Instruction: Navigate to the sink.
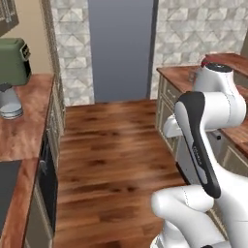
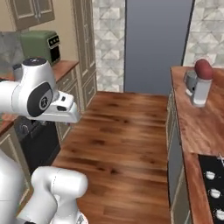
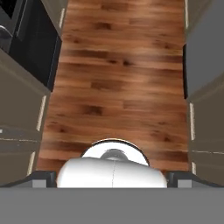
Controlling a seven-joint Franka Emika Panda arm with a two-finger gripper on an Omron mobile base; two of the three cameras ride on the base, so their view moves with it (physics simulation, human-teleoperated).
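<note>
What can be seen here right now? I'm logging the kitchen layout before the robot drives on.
Floor: one, brown wood planks, running between the two counters.
Counters: two, reddish-brown wood tops, one on each side of the aisle.
Toaster: one, green, on the left counter.
Jar: one, pale grey, on the left counter before the toaster.
Dispenser: one, grey with a dark red top, on the right counter.
Stovetop: one, black with white knobs, set in the right counter.
Oven: one, black, under the left counter.
Panel: one, blue-grey, far wall.
Arm: one, white with dark joints, folded above the aisle.
</note>
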